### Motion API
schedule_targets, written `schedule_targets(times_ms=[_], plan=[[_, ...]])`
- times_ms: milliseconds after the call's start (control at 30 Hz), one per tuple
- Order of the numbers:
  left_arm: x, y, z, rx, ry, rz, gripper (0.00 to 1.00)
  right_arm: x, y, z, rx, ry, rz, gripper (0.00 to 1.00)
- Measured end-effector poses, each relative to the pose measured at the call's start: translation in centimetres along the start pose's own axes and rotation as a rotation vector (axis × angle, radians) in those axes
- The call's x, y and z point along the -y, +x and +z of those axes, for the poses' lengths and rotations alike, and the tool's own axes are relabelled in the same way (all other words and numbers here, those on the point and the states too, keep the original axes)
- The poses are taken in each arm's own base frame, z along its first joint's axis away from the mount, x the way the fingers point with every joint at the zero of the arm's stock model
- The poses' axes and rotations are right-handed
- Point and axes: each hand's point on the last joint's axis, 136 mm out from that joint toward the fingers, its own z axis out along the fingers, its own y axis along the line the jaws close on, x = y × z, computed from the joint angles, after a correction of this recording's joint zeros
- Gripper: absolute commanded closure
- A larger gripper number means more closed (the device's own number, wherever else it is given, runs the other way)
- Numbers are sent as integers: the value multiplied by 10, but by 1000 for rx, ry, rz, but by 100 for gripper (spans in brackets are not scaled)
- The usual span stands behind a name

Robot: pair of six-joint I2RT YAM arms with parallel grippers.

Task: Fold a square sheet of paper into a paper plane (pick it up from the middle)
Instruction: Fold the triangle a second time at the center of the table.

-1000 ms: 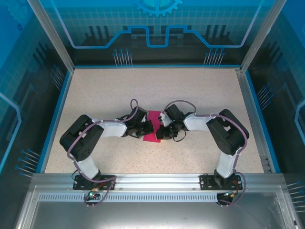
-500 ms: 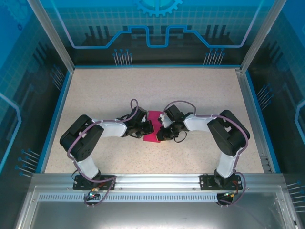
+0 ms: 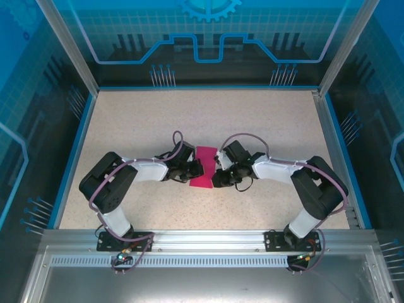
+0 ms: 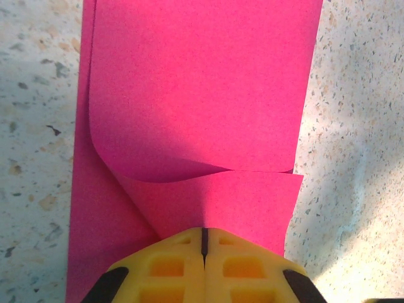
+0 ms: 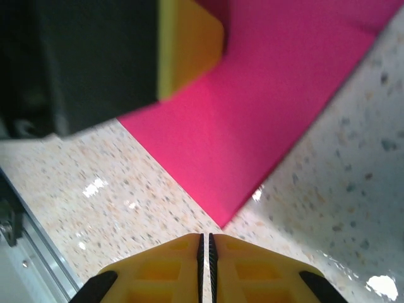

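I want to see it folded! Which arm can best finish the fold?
Left, probably: the left gripper is shut on the paper's curled flap; the right gripper is slightly open over bare table off its corner.

Nothing readable in any of these shots, no labels, brand names or numbers that I can make out. Closest thing to a sign is the gear emblem (image 3: 210,7) at the top of the blue back panel (image 3: 126,31), and it carries no legible lettering.
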Motion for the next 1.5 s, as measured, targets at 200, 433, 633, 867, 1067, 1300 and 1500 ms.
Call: schedule_targets(times_ms=[200, 433, 633, 867, 1067, 1300, 1500], plan=[[0, 0, 0, 0, 0, 0, 100, -7, -17, 16, 11, 8, -6, 89], [0, 0, 0, 0, 0, 0, 100, 5, -14, 30, -18, 44, 19, 89], [-1, 0, -1, 2, -9, -2, 100, 10, -7, 33, -40, 54, 6, 89], [-6, -8, -4, 12, -18, -22, 100, 12, -6, 34, -46, 60, -25, 89], [-13, -20, -5, 25, -31, -46, 100, 13, -7, 34, -53, 79, -33, 90], [-17, -33, -4, 21, -21, -59, 100, 13, -6, 34, -56, 83, -32, 90], [-21, -45, -3, 14, 0, -64, 100, 13, -8, 34, -51, 87, -35, 90]])
